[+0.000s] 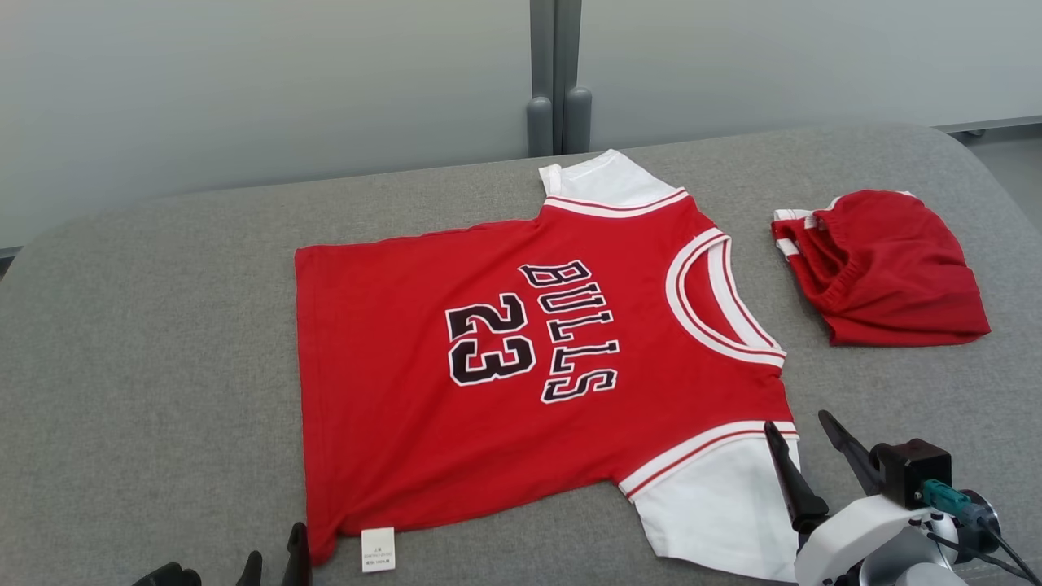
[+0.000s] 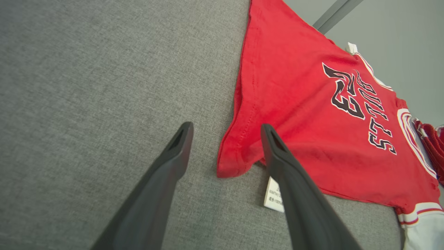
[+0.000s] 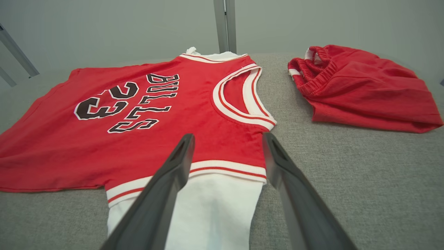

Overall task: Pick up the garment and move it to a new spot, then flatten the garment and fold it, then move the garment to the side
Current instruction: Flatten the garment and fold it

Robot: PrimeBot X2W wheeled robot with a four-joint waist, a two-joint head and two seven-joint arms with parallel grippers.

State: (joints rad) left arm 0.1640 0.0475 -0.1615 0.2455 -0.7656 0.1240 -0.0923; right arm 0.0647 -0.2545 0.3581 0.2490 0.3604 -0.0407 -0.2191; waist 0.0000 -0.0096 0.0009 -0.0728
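The right tool (image 1: pixel 796 420) is spread wide and empty, its fingers over the white near sleeve of the red jersey (image 1: pixel 391 391). The left tool (image 2: pixel 226 125), equally wide and holding nothing, frames the jersey's hem corner. The jersey lies flat, print up, in the middle of the grey surface (image 1: pixel 146 325). Bunched red shorts (image 1: pixel 887 268) lie apart, beyond its collar.

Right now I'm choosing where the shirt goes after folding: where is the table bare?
Widest bare patch: the grey fabric table left of the red-and-white Bulls jersey. A narrow gap lies between its collar and the bunched red shorts. Crowded: near right, where the right gripper hangs at the white sleeve.
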